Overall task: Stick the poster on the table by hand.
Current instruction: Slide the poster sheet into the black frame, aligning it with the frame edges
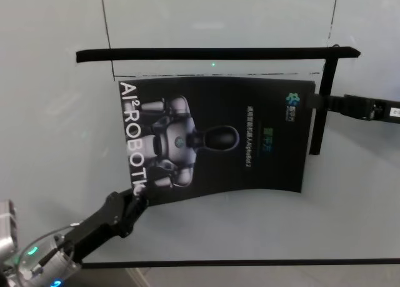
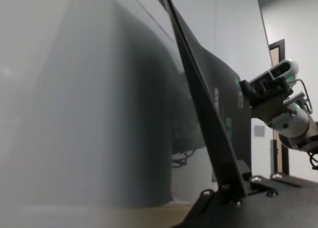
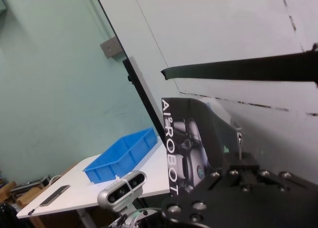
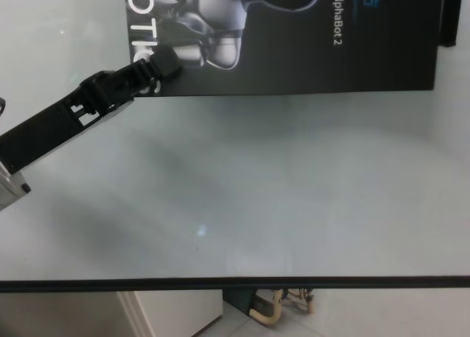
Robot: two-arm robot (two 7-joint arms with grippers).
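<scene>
While the pale tabletop (image 1: 200,231) stretches wide beneath everything, the black poster (image 1: 250,143) is held over its middle, bowed, its near edge curving upward. Two black strips (image 1: 212,54) form a T-shape behind and beside its far right corner. From the near left, the left end effector (image 1: 139,196) is clenched on the poster's near-left corner by the white lettering. From the far right, the right end effector (image 1: 314,102) pinches the far-right corner.

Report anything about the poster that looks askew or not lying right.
The poster is not flat on the table: its near edge bows upward in the head view. The left hand pinches its near-left corner, the right hand its far-right edge. Its print runs sideways to the robot.
</scene>
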